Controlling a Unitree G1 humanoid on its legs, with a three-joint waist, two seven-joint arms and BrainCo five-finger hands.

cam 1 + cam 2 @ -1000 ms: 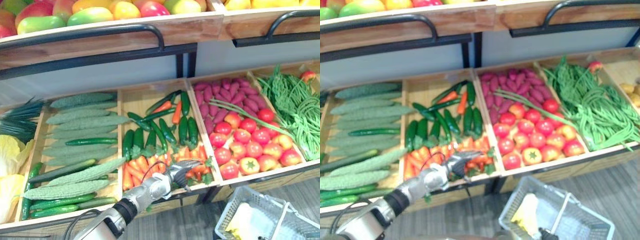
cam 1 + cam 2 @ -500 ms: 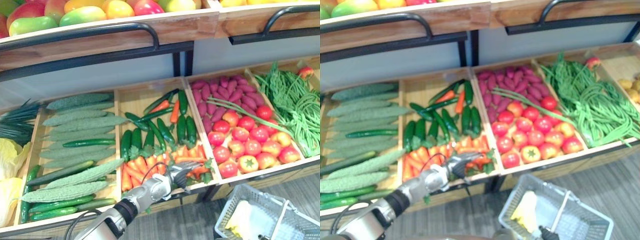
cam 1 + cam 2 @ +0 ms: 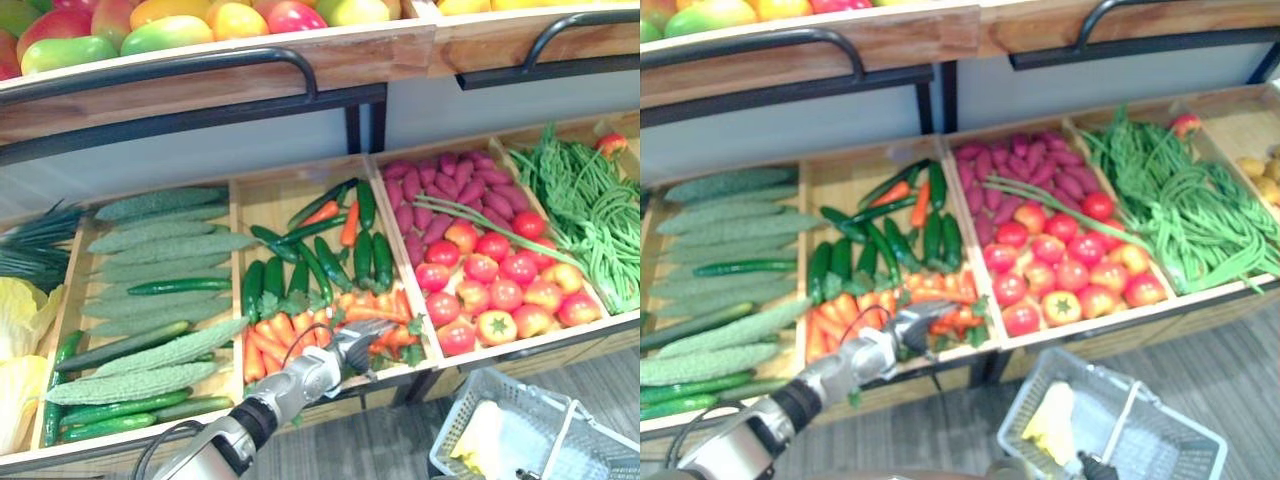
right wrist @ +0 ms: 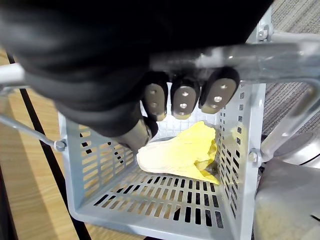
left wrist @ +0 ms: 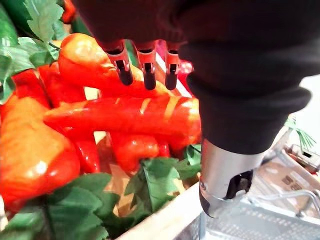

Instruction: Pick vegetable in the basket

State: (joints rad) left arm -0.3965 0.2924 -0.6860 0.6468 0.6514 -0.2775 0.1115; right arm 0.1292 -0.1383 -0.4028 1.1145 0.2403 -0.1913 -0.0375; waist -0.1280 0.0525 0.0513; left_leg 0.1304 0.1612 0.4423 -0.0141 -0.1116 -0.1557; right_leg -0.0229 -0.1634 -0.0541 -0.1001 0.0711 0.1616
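Surface: wooden crate [image 3: 265, 200], grey plank floor [image 3: 370, 442] below.
Left hand [image 3: 358, 343]: fingers straight, tips at crate's carrots [image 3: 285, 330].
Right hand [image 4: 184, 98]: fingers clamped round basket handle [image 4: 285, 50], below crate.

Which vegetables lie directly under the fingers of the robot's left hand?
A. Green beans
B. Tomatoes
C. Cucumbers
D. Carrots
D: the left hand hangs, fingers straight, over the orange carrots at the front of their bin, while the right hand holds the basket by its handle.
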